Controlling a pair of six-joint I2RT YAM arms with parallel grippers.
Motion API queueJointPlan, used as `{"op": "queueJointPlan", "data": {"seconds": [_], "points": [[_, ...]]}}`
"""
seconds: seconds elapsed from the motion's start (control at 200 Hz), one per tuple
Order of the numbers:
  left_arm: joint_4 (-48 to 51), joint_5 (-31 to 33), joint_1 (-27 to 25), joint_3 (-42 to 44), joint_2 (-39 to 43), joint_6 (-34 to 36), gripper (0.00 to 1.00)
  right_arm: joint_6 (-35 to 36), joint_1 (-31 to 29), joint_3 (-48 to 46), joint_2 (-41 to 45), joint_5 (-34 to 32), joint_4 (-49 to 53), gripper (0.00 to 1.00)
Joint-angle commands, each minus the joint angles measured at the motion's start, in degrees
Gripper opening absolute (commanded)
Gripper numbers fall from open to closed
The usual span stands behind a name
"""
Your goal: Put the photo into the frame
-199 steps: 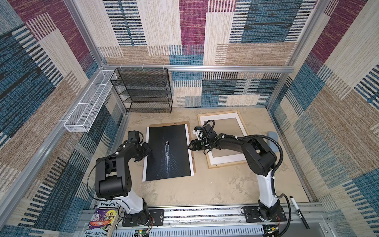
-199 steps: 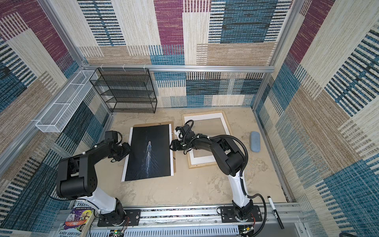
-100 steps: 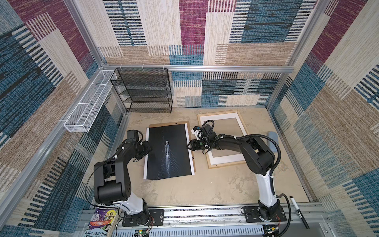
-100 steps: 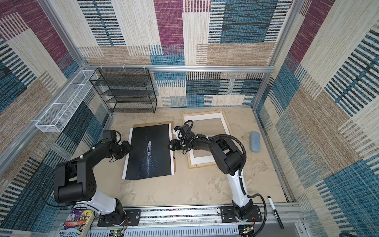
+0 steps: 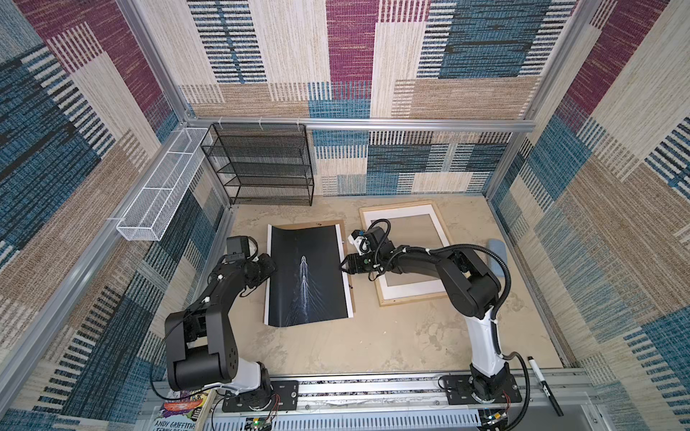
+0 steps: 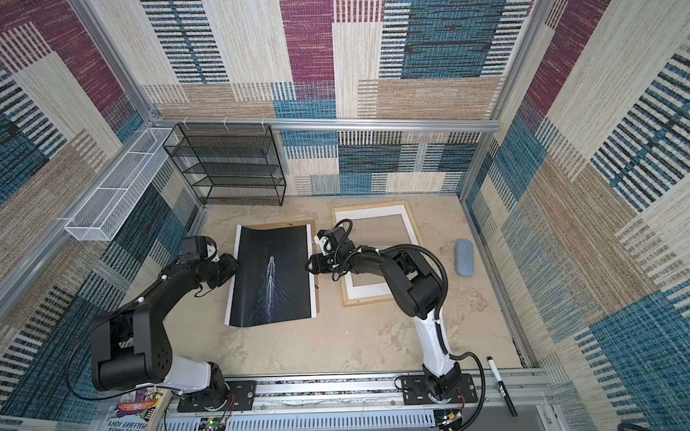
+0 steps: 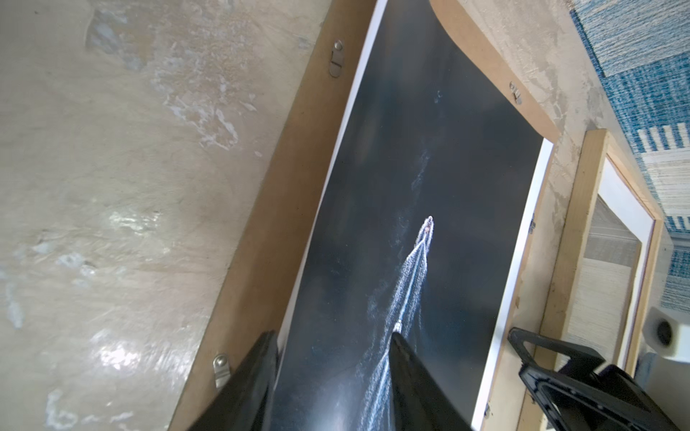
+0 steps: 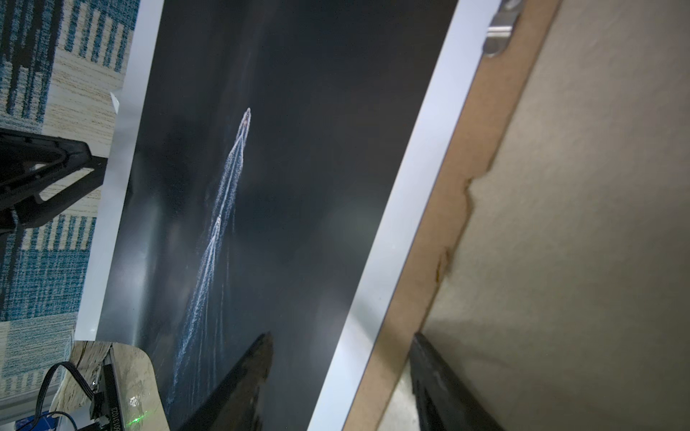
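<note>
The photo [image 5: 306,276] lay image-up at the centre of both top views, on a brown backing board [image 5: 336,223] that rested on the sandy surface [image 5: 373,343]. The sheet was bowed rather than flat, with its upper edge curled. Just right of it lay the frame [image 5: 410,301], holding a white mat [image 5: 399,214] and apart from the photo.

The left hand [image 5: 269,265] sat at the middle of the photo's left edge. In the left wrist view its fingers [image 7: 261,358] were spread, one over the dark image and one at the white margin beside the board, pinching nothing.

The right hand [image 5: 344,266] sat at the photo's right edge. In the right wrist view its fingers [image 8: 257,358] were also spread, straddling the white margin and the board's rim.
</note>
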State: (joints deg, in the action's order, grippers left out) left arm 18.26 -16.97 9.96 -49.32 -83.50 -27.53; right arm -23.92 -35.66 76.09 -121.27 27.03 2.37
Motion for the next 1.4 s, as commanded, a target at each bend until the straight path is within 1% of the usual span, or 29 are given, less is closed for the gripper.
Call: {"op": "queueJointPlan", "data": {"seconds": [0.0, 0.15, 0.245, 0.671, 0.946, 1.207, 1.397], "points": [[0.4, -2.4, -0.1, 0.6, 1.4, -0.8, 0.49, -1.3, -0.2, -0.7, -0.3, -0.1, 5.4, 0.61], [0.8, -2.7, -0.2, 0.5, 2.9, -1.2, 0.46, -1.3, -0.2, -1.1, 0.0, -0.2, 5.1, 0.61], [1.1, -2.3, -0.3, 0.7, 4.1, -1.3, 0.45, -1.3, -0.3, -1.4, 0.4, -0.2, 5.0, 0.61], [1.3, -4.4, -1.8, -0.1, 7.2, -1.7, 0.41, -1.2, -0.2, -1.8, 0.9, -0.2, 4.7, 0.61], [2.0, -4.2, -3.1, -1.1, 9.1, -1.8, 0.41, -1.2, -0.3, -1.7, 0.7, 0.1, 4.4, 0.61], [1.9, -5.7, -5.1, -1.9, 10.2, -1.8, 0.40, -1.2, -0.3, -2.2, 0.9, 0.1, 4.1, 0.61], [3.6, -3.7, -6.8, -3.4, 10.6, -1.5, 0.41, -1.2, -0.3, -1.8, 0.7, 0.3, 4.1, 0.61]]}}
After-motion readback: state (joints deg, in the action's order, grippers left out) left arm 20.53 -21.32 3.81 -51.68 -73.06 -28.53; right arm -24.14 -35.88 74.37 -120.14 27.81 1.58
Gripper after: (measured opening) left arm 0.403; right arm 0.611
